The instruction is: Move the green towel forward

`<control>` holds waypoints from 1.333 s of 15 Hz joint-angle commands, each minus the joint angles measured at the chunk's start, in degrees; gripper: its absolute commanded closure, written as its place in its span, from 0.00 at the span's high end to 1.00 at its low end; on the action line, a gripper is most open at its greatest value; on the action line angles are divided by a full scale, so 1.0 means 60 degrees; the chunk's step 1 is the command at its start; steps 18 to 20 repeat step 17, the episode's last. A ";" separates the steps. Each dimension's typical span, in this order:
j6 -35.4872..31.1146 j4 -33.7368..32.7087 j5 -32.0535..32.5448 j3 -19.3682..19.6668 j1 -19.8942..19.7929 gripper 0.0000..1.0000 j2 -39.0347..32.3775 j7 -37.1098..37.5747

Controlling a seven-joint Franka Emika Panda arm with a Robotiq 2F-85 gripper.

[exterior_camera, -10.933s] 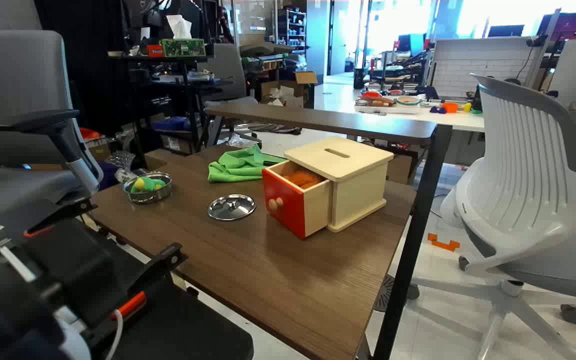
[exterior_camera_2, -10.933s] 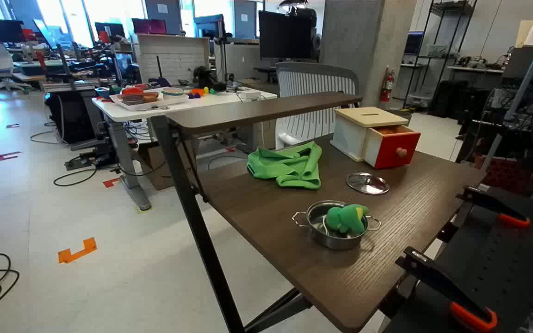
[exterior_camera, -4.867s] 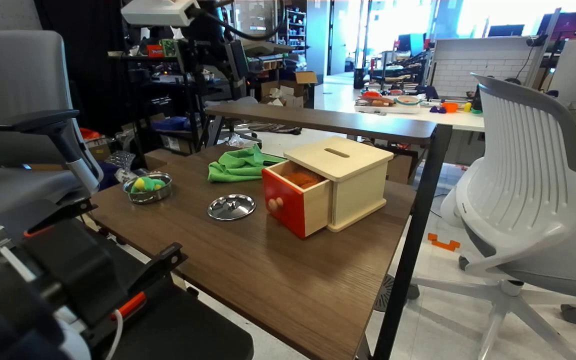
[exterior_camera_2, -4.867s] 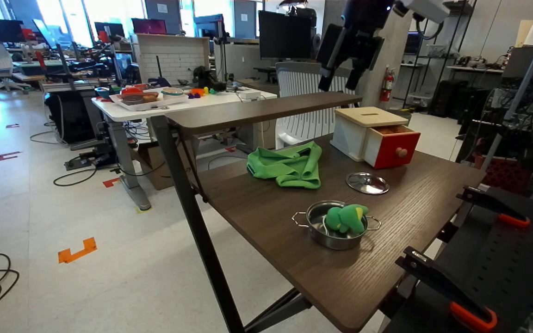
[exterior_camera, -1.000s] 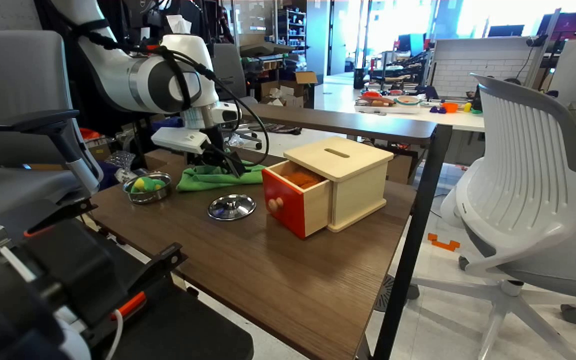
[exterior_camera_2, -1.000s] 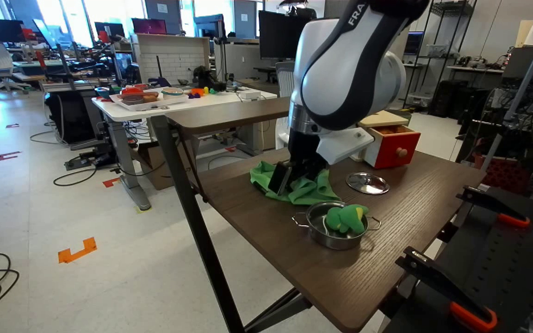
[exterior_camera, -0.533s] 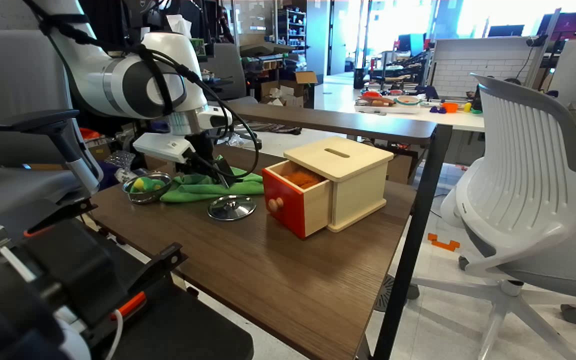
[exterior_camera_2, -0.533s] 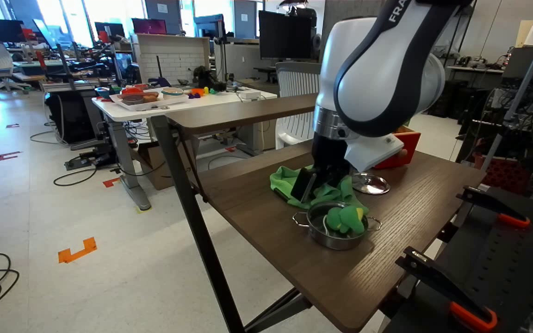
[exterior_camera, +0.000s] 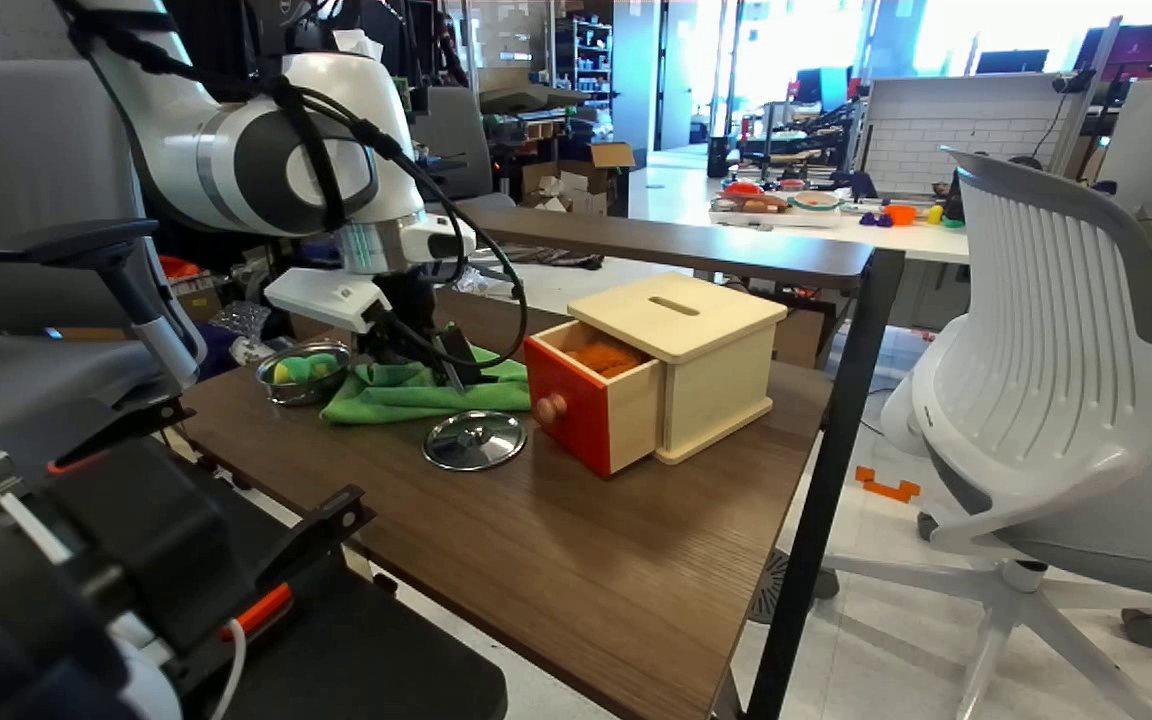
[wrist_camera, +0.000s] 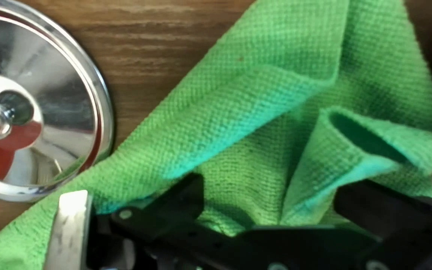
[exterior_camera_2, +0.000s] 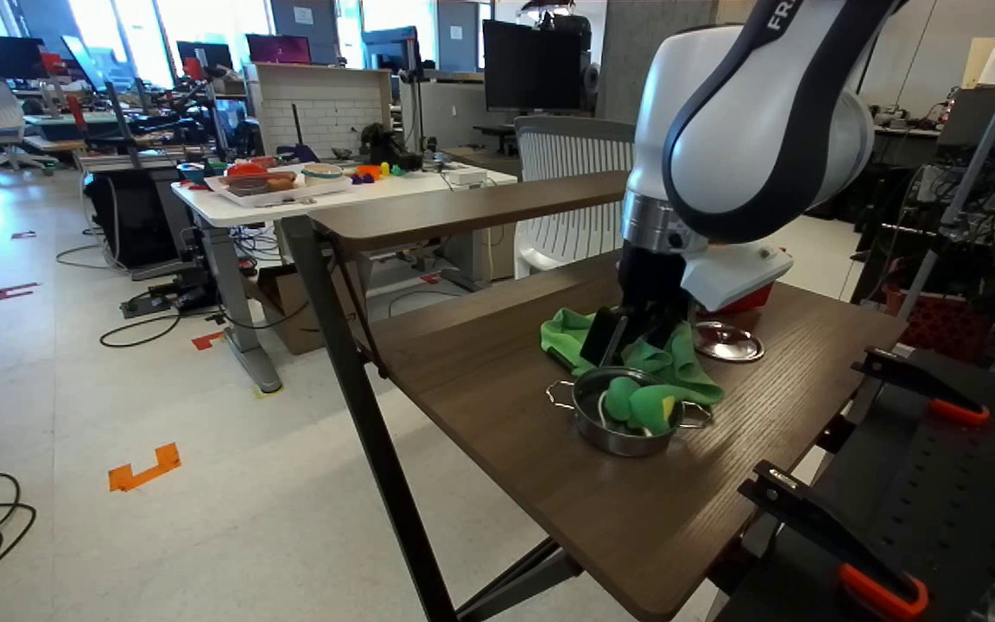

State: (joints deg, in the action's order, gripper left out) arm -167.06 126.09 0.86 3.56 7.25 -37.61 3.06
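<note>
Brown tabletop (exterior_camera_2: 497,415), green waffle-weave towel (exterior_camera_2: 679,363): job part done, I judge

It lies rumpled between the knobbed steel lid (exterior_camera: 476,440), apparently touching it, and the two-handled pot (exterior_camera_2: 623,445). My claw (wrist_camera: 268,193) is low at the towel, jaws spread, folds between them. So contact looks made; finishing the shift and backing off likely remain. How far is enough, I can't tell.

On the table (exterior_camera: 556,560) I count one green towel (wrist_camera: 201,123), one lid (exterior_camera: 474,446) and one pot (exterior_camera_2: 614,439) with two handles (exterior_camera_2: 550,393) (how many toys (exterior_camera_2: 653,406) it holds, I cannot tell). There is one wooden box (exterior_camera: 721,345) with one red drawer (exterior_camera: 576,410), and two clamps (exterior_camera_2: 830,527).
</note>
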 commanded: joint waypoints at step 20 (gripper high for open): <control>-0.0109 0.1724 0.0152 0.0023 0.0019 1.00 0.1962 0.0115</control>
